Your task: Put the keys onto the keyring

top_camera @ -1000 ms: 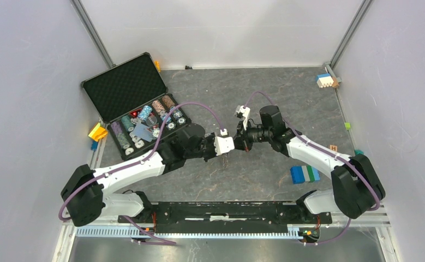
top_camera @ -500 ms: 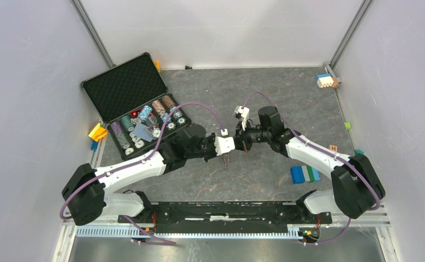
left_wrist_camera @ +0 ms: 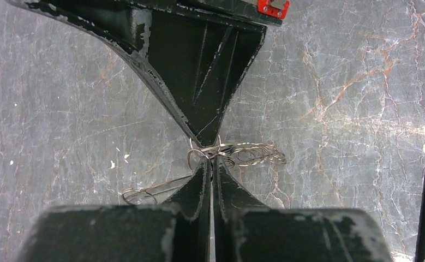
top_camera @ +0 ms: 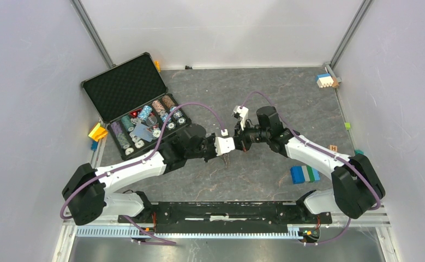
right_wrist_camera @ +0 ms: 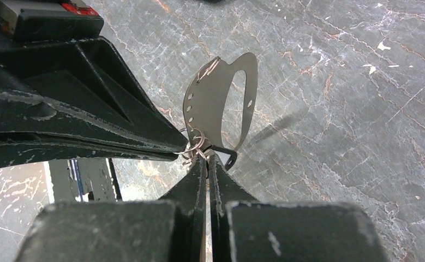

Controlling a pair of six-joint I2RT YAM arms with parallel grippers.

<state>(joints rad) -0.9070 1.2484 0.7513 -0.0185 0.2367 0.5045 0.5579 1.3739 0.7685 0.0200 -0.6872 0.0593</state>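
The job looks about midway, by my judgement. Both arms meet over the middle of the table (top_camera: 275,93), tip to tip. The left gripper (left_wrist_camera: 212,170) is clenched, its fingers pressed together on a knot of small wire rings (left_wrist_camera: 204,154). The right gripper (right_wrist_camera: 204,162) is clenched on the same knot from the opposite side. The keyring (right_wrist_camera: 205,103) stands up from that knot, a flat grey D-shaped plate with a row of small holes, held off the table and touching nothing else.

A small black piece (right_wrist_camera: 229,157) just beside the right fingers, under the keyring's lower end, may be the key's head, but it is too small to be sure. No blade shows in any view, so I cannot tell whether a key is already threaded. What seems left is to work the key's ring fully onto the keyring, check that it hangs free, then let go.

There is 1 container, a black case (top_camera: 124,87) lying open, well apart to the left of the grippers. Its lid is lined with dark foam and holds nothing. Its lower half holds rows of poker chips (top_camera: 144,115) in several colours, with a pale blue flat piece (top_camera: 141,131) lying on top
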